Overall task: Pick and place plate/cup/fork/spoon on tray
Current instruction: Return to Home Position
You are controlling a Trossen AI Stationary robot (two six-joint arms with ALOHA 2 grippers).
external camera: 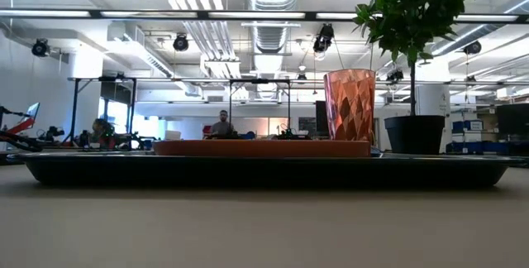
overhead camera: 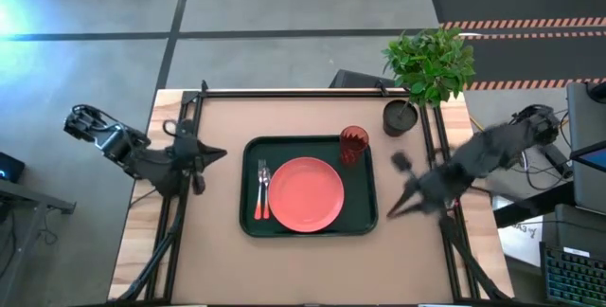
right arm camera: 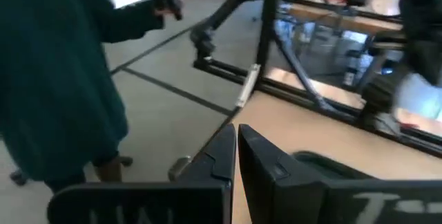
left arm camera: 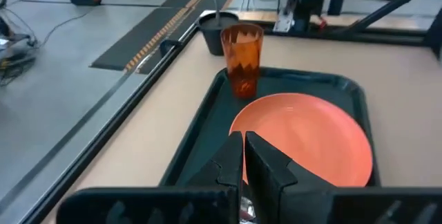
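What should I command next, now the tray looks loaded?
Probably retract both arms to home. The plate, cup and cutlery all sit on the tray. The left gripper and right gripper are shut, empty and off to its sides, so nothing seems left to pick.

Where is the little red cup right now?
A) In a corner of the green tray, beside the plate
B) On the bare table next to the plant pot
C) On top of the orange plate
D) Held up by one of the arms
A: the high view shows the cup standing in a corner of the tray, beside the plate; the left tool and right tool hold nothing.
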